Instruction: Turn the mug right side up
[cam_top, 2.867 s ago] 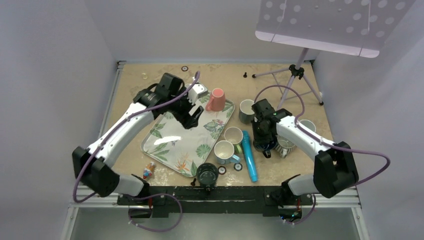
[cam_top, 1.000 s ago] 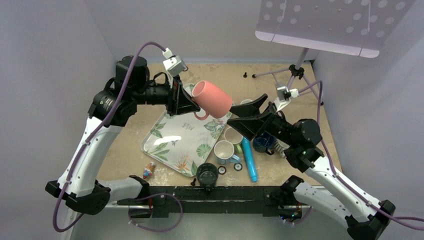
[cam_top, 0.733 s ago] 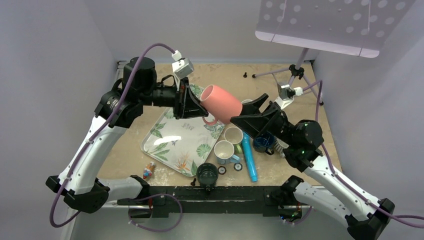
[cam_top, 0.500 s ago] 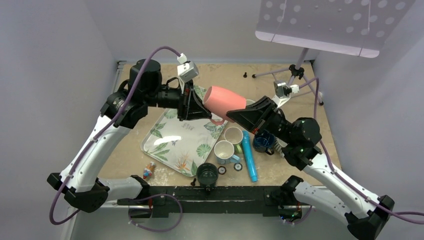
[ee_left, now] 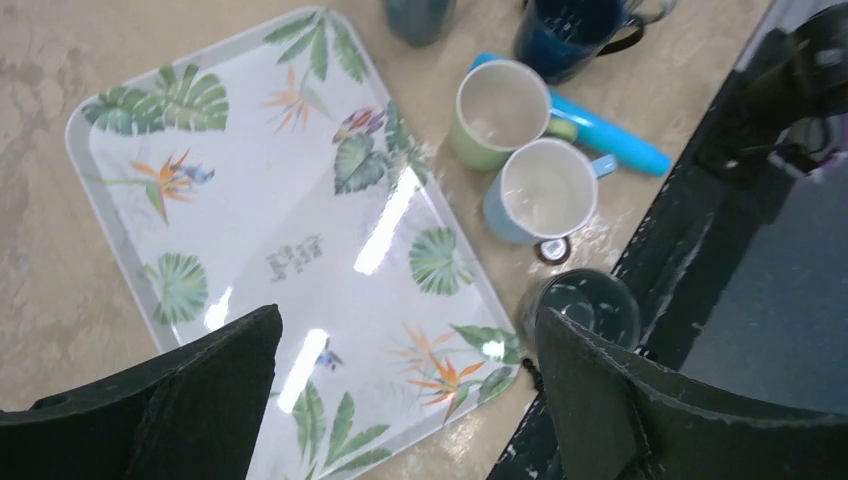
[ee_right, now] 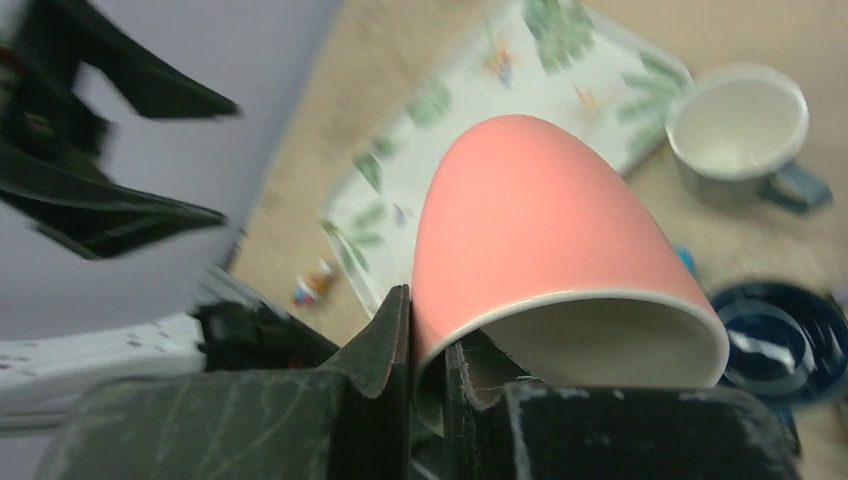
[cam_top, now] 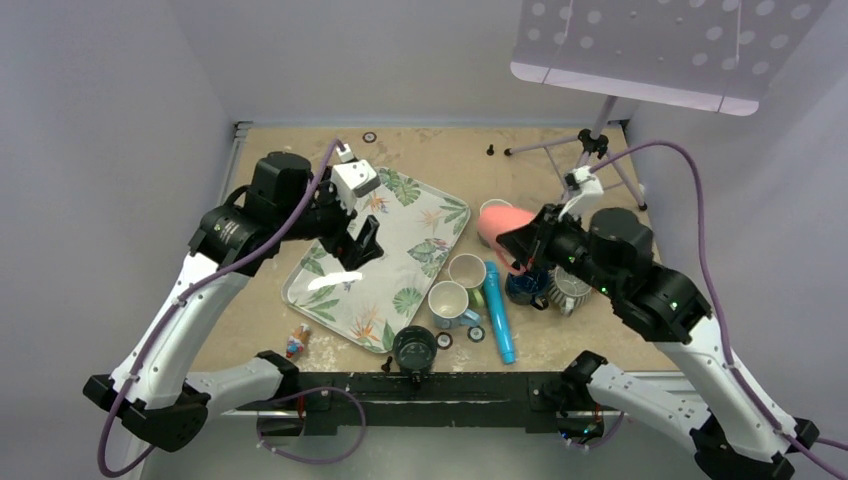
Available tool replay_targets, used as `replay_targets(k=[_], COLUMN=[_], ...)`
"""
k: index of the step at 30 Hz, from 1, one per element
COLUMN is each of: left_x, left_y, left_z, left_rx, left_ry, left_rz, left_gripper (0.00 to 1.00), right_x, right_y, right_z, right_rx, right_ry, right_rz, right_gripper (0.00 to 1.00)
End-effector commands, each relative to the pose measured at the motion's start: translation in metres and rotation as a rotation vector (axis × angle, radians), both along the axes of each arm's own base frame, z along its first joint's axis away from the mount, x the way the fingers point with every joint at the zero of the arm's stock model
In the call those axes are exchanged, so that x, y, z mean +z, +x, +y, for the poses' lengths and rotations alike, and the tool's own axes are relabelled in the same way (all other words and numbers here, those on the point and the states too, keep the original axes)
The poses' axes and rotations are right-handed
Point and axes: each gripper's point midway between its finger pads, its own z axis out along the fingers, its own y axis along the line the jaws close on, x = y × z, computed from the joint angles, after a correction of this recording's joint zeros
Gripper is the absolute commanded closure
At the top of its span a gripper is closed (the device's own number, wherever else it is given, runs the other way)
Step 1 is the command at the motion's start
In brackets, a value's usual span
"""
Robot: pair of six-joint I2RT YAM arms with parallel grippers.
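Observation:
The pink mug (cam_top: 497,223) hangs in the air right of the tray, over the cluster of mugs. My right gripper (cam_top: 522,243) is shut on its rim. In the right wrist view one finger is inside the mug (ee_right: 540,220) and one outside, with the gripper (ee_right: 428,345) pinching the wall. The mug's mouth faces the wrist and its base points away. My left gripper (cam_top: 357,240) is open and empty above the leaf-print tray (cam_top: 400,250). In the left wrist view its fingers (ee_left: 150,400) stand wide apart over the tray (ee_left: 270,230).
Right of the tray stand a green mug (cam_top: 467,269), a white-and-blue mug (cam_top: 448,300), a teal tube (cam_top: 498,310) and a dark blue mug (cam_top: 522,287). A dark glass (cam_top: 414,347) stands at the near edge. A stand's tripod (cam_top: 592,148) is at the back right.
The left gripper let go of the pink mug and drew back high over the tray. The right gripper closed on the mug's rim and carried it right and down.

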Motion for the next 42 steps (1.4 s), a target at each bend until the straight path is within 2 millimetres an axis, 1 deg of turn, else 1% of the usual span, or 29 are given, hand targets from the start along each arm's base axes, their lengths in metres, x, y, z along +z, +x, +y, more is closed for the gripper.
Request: replay_targets(k=[1,3,6,8,10,12,14,18,19,22,23,25,27,30,31,32,34,36,38,39,41,42], left_x=[-0.026,-0.029,-0.031,-0.032,-0.034,-0.037,-0.042,-0.049,-0.049,-0.049,-0.050,-0.051,-0.054,-0.057,-0.058,-0.060,-0.065,-0.072,-0.076,-0.085,-0.089,-0.091], left_y=[0.020,0.020,0.021,0.021,0.022,0.023,0.024,0.026,0.026,0.025,0.024,0.024,0.025,0.029,0.033,0.038,0.055,0.071,0.085,0.089,0.098,0.101], left_z=[0.032,0.034,0.036,0.037,0.038,0.039,0.038,0.037,0.037,0.037,0.038,0.041,0.043,0.047,0.049,0.053,0.065,0.080,0.093,0.101,0.118,0.127], left_rx=[0.114,0.114,0.117,0.116,0.120,0.124,0.124,0.127,0.125,0.124,0.125,0.133,0.145,0.176,0.194,0.221,0.308,0.404,0.516,0.571,0.671,0.712], left_ry=[0.149,0.154,0.159,0.161,0.170,0.176,0.181,0.190,0.188,0.186,0.191,0.196,0.203,0.214,0.218,0.222,0.220,0.208,0.158,0.139,0.085,0.068], left_rz=[-0.112,-0.129,-0.145,-0.155,-0.156,-0.154,-0.147,-0.130,-0.127,-0.130,-0.131,-0.138,-0.138,-0.139,-0.146,-0.155,-0.165,-0.160,-0.164,-0.160,-0.182,-0.186], left_gripper=[0.00,0.00,0.00,0.00,0.00,0.00,0.00,0.00,0.00,0.00,0.00,0.00,0.00,0.00,0.00,0.00,0.00,0.00,0.00,0.00,0.00,0.00], right_x=[-0.100,-0.127,-0.169,-0.199,-0.222,-0.235,-0.246,-0.278,-0.285,-0.291,-0.290,-0.287,-0.280,-0.261,-0.251,-0.240,-0.207,-0.173,-0.147,-0.139,-0.127,-0.122], right_y=[-0.026,-0.037,-0.054,-0.062,-0.068,-0.069,-0.067,-0.069,-0.068,-0.062,-0.060,-0.057,-0.053,-0.043,-0.039,-0.036,-0.022,-0.001,0.025,0.040,0.069,0.085], right_z=[-0.029,-0.036,-0.041,-0.047,-0.057,-0.060,-0.060,-0.069,-0.067,-0.061,-0.062,-0.062,-0.059,-0.059,-0.059,-0.058,-0.049,-0.031,-0.016,-0.012,-0.006,-0.009], right_rx=[-0.019,-0.010,0.029,0.026,0.004,-0.010,-0.014,-0.024,-0.013,0.016,0.005,-0.001,-0.004,-0.046,-0.061,-0.072,-0.087,-0.095,-0.118,-0.151,-0.207,-0.239], right_ry=[-0.333,-0.407,-0.502,-0.573,-0.646,-0.681,-0.695,-0.813,-0.832,-0.842,-0.853,-0.851,-0.834,-0.815,-0.800,-0.781,-0.703,-0.587,-0.493,-0.464,-0.411,-0.388], right_rz=[0.348,0.448,0.584,0.669,0.737,0.768,0.779,0.862,0.877,0.872,0.868,0.854,0.828,0.778,0.754,0.729,0.635,0.512,0.375,0.312,0.204,0.158], right_gripper=[1.00,1.00,1.00,1.00,1.00,1.00,1.00,1.00,1.00,1.00,0.97,0.78,0.63,0.26,0.16,0.10,0.05,0.04,0.04,0.02,0.01,0.01])
